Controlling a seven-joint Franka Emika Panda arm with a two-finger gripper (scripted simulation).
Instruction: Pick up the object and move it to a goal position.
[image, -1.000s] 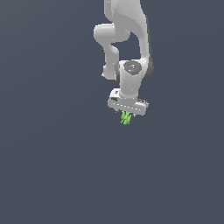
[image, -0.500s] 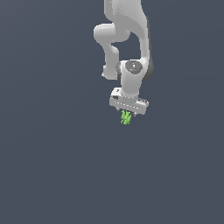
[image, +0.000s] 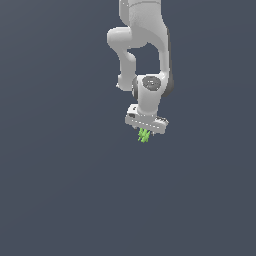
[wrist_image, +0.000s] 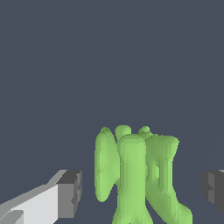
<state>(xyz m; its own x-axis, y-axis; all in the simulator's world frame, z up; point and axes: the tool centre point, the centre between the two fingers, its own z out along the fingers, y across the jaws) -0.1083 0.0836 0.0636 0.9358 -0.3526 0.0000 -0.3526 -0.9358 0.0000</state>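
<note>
In the wrist view the gripper (wrist_image: 140, 188) stands wide, its dark pads (wrist_image: 70, 192) clear of the lime-green object (wrist_image: 133, 175) that sits between them. If the jaws close off-centre, a pad could catch one lobe and tip or squirt the irregular shape aside. Farther out, the exterior view shows the object (image: 144, 135) directly under the arm (image: 145, 55), with bare grey ground beyond.
</note>
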